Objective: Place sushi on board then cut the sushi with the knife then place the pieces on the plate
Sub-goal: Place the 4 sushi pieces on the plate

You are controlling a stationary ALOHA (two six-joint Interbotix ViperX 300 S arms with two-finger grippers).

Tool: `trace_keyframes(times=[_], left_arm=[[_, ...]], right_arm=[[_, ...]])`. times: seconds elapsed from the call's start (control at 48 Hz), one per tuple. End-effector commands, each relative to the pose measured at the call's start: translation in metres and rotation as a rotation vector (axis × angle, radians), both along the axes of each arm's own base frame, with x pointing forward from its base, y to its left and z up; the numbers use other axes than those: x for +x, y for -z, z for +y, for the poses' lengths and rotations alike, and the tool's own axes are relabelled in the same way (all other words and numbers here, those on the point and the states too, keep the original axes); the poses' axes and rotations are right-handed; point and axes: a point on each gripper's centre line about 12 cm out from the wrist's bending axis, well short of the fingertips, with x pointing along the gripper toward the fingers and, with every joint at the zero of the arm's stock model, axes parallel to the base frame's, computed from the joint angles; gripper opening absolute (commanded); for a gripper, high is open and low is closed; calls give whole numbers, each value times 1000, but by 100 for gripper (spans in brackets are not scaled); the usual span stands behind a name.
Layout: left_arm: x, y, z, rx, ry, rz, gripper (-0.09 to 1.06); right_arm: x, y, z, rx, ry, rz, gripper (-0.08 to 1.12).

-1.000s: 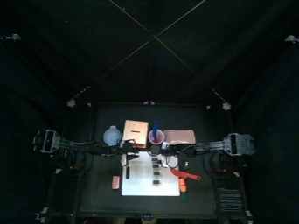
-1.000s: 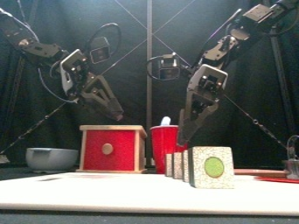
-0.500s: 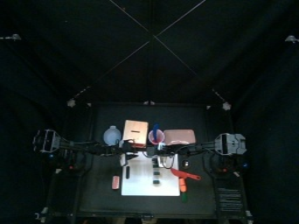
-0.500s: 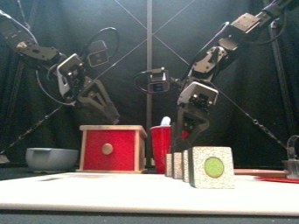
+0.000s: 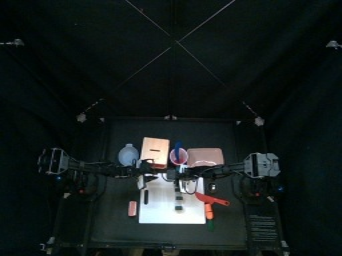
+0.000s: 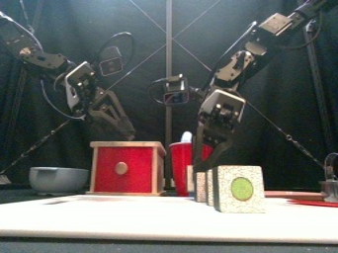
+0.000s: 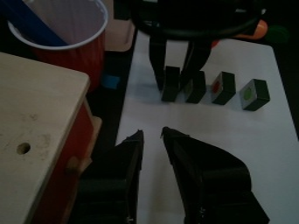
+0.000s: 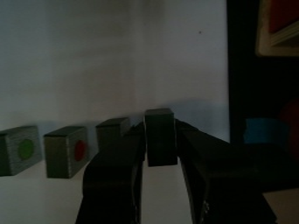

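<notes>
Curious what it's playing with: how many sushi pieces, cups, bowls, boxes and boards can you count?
Sushi pieces: 4
Red cup: 1
Blue-grey bowl: 1
Wooden box: 1
White cutting board: 1
Total: 8

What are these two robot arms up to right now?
The toy sushi is in separate pieces, standing in a row on the white board. The right arm's hand grips the end piece nearest the red cup, and that piece is just off the board. The left hand hovers open above the board near the wooden box.
</notes>
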Motion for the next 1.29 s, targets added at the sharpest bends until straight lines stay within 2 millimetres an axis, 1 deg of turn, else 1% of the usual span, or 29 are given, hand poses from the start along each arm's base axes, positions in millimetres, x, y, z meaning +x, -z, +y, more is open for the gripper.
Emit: trace_keyframes(times=[0.021,0.167,0.229,0.396,0.542,0.604,0.729,0.875,1.021,1.292], left_arm=[[3,-8,1,2,-5,-32,67],[3,-8,1,2,-5,-32,67],[3,-8,1,2,-5,-32,67],[3,-9,1,1,-6,-34,67],[3,-9,1,-1,-7,-34,67],[3,-9,1,1,-6,-34,67],[4,-9,2,1,-7,-34,67],[4,-8,2,1,-7,-32,67],[4,-8,2,1,-7,-31,67],[4,-7,2,-1,-8,-28,67]], right_arm=[[-2,-39,0,4,3,-80,55],[-16,-60,2,13,-5,-85,55],[-24,-67,-1,16,3,-89,55],[-50,-83,-22,15,72,-122,55],[-74,-86,-42,18,152,-133,55],[-83,-82,-51,21,187,-123,55],[-101,-65,-66,20,244,-73,55],[-110,-48,-84,28,319,-45,56],[-113,-35,-97,33,374,-38,58],[-112,-13,-107,29,399,9,72]])
